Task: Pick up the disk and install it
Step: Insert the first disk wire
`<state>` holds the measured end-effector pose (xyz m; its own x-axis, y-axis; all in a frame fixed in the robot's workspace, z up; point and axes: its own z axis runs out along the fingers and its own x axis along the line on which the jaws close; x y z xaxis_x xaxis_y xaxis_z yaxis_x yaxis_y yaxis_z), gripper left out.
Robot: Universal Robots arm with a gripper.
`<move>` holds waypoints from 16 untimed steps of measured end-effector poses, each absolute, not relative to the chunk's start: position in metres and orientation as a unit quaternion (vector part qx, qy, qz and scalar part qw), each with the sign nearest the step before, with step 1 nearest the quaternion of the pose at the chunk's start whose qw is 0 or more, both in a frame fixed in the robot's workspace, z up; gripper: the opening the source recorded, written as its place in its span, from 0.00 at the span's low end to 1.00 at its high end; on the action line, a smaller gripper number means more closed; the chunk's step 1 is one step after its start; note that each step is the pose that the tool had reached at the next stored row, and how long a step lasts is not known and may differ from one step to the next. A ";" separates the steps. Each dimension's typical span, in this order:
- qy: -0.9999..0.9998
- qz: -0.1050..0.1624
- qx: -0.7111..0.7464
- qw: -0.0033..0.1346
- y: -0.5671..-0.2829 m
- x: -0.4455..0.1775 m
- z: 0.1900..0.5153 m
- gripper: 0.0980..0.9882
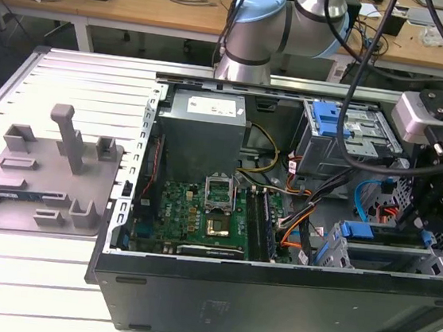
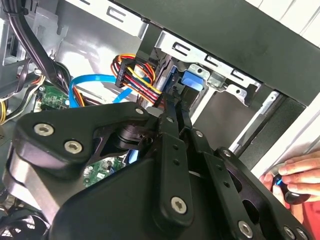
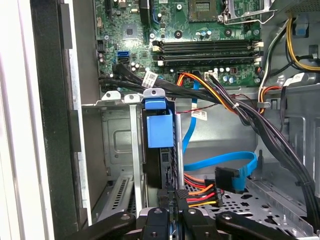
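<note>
The disk [image 3: 159, 131] stands on edge in a slot of the grey drive cage [image 3: 116, 145] at the case's front corner, its blue plastic rail facing the first wrist view. In the second wrist view the disk [image 2: 193, 80] shows as a blue tab just beyond my fingertips. My gripper [image 3: 176, 196] sits right behind the disk's near end with both black fingers pressed close together and the disk's edge between them. In the exterior view my gripper [image 1: 416, 224] hangs over the disk's blue rails [image 1: 368, 231] at that view's right.
The open computer case [image 1: 270, 300] holds a green motherboard [image 1: 199, 220], a grey power-supply box [image 1: 202, 124], and a cage with a blue latch [image 1: 329, 118]. Coloured cables [image 3: 215, 192] lie beside the disk. A person's hand [image 2: 295, 175] rests outside the case. A grey fixture [image 1: 44, 178] lies on the table.
</note>
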<state>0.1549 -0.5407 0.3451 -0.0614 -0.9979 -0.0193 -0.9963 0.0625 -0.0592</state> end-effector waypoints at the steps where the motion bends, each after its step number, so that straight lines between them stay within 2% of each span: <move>1: 0.728 -0.015 -0.684 0.027 -0.541 0.155 0.346 0.08; 16: 0.728 -0.016 -0.685 0.027 -0.539 0.155 0.348 0.08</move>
